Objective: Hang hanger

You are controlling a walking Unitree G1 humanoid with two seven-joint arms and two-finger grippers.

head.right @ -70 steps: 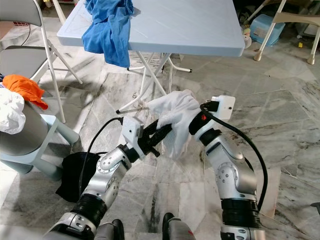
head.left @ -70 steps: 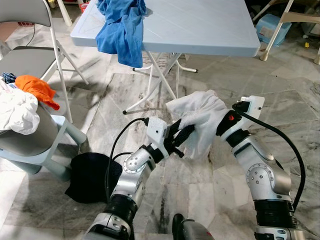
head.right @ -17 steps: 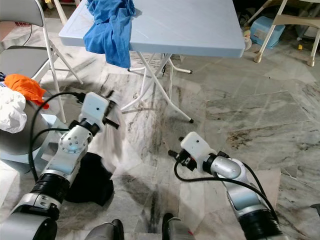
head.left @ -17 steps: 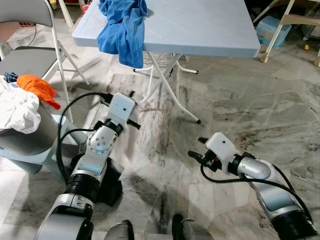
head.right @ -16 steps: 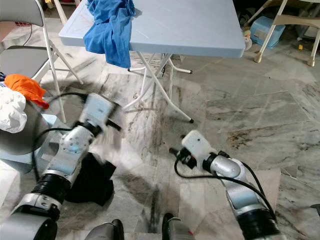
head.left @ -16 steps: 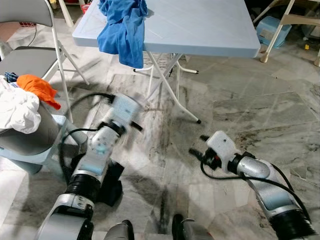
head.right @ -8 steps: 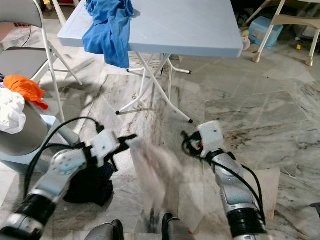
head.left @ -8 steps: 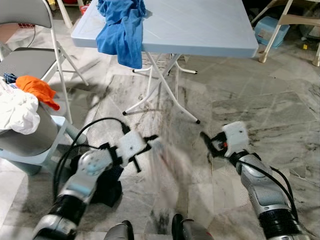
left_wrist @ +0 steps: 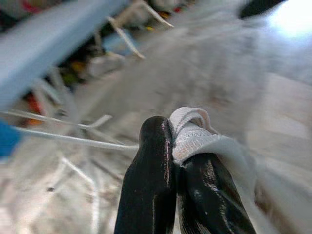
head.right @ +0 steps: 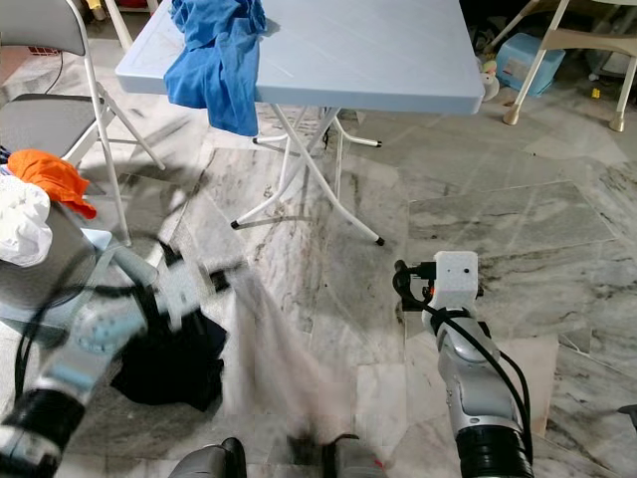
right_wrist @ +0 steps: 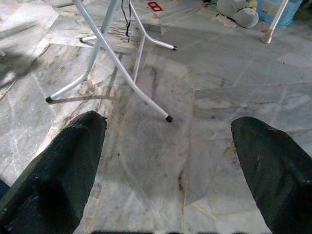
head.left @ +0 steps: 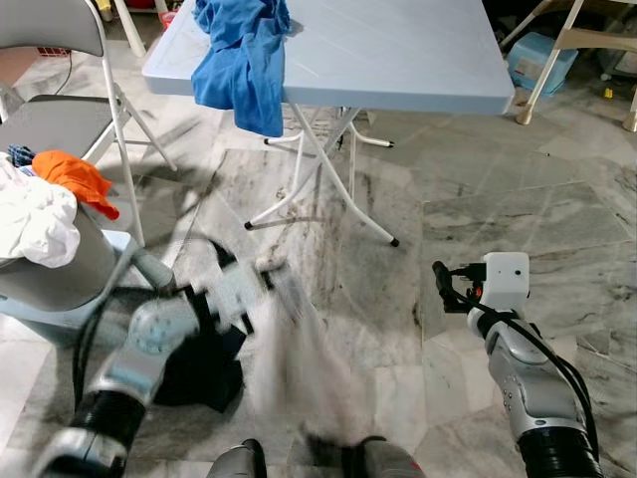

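Since half a second ago the left gripper (left_wrist: 170, 146), clamped on the edge of the white garment (head.left: 299, 368), has swept left toward 9 o'clock, the cloth trailing blurred over the marble floor (head.left: 478, 209); the right gripper (right_wrist: 165, 161) has moved down at 4 o'clock, fingers wide apart and holding nothing. At 9 o'clock, the grey bin (head.left: 60, 269) holds white and orange clothes (head.left: 40, 204); a blue shirt (head.left: 244, 55) drapes the folding table (head.left: 398, 50) at 12 o'clock. No hanger can be made out.

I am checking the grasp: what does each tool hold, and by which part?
Left tool: white cloth, pinched at a hemmed edge. Right tool: open, holding nothing.
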